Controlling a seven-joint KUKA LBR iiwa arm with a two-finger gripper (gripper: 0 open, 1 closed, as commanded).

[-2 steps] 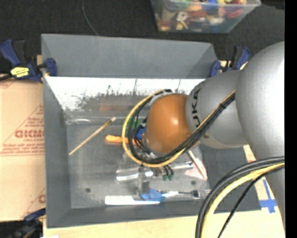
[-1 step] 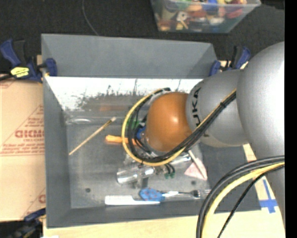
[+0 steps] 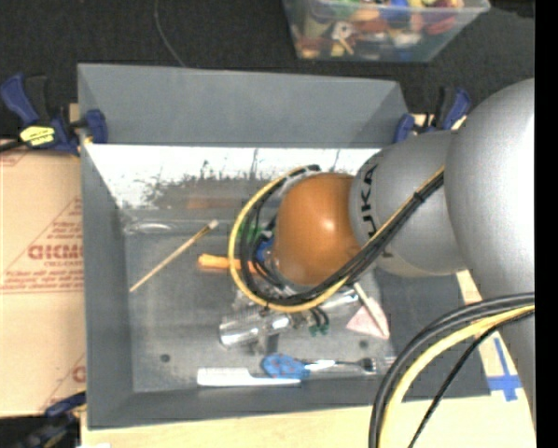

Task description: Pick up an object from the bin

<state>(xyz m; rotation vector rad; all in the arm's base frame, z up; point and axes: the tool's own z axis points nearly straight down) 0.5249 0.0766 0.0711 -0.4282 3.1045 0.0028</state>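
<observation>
Grey arm (image 3: 480,189) over bin (image 3: 106,278), near blue-handled tool (image 3: 281,367)

Silver-grey arm (image 3: 489,175), orange wrist cover (image 3: 312,227), black-and-yellow cables (image 3: 396,220)

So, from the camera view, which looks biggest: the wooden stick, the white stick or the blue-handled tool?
1. The wooden stick and the blue-handled tool look about equally long, too close to rank.
2. The white stick is clearly shorter.

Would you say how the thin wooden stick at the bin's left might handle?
The wooden stick looks thin and straight: probably stiff and light. Slender and lying flat, it may roll if nudged and give little grip.
</observation>
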